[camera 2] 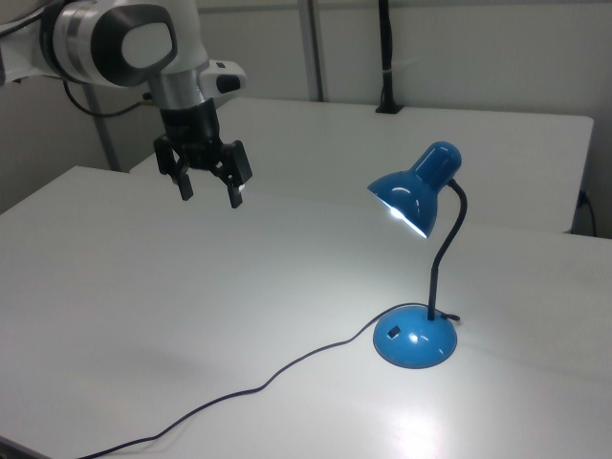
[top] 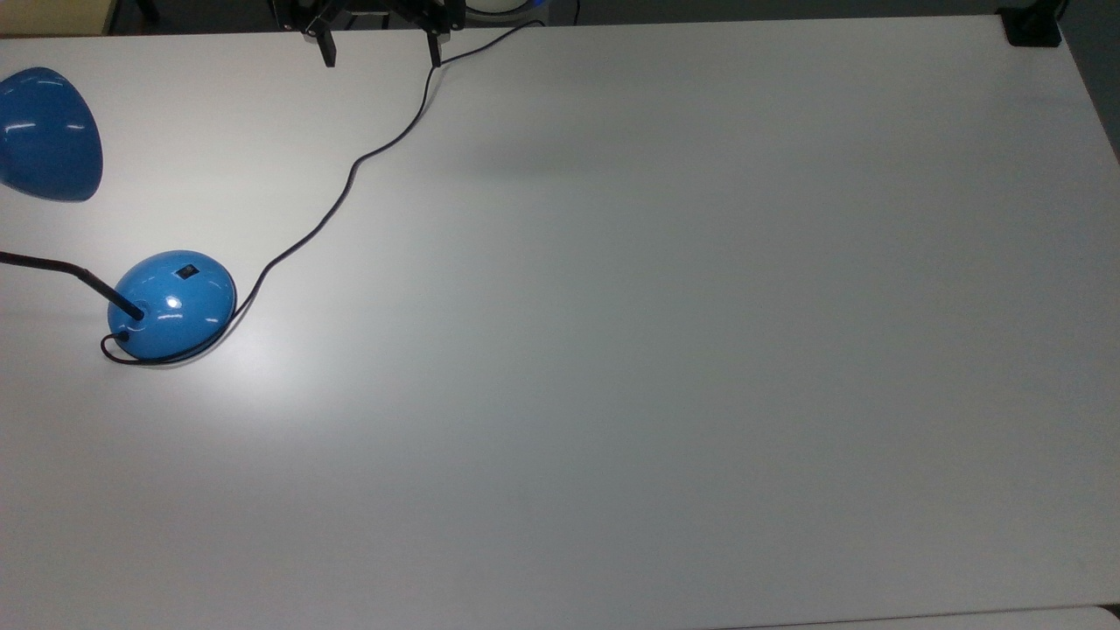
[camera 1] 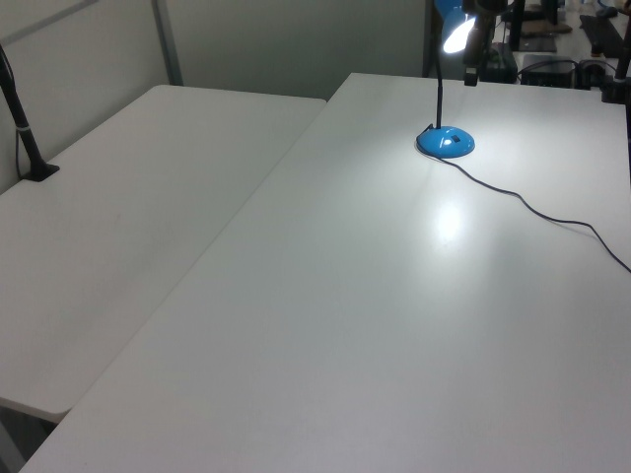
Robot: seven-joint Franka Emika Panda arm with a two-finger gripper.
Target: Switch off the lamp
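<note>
Bare worktop (top: 665, 350) fills the top view's middle and right. At the top view's left, the lamp (top: 175, 304) stands; its shade (top: 45, 136) overhangs, and its cord (top: 350, 179) snakes toward the top edge.
</note>
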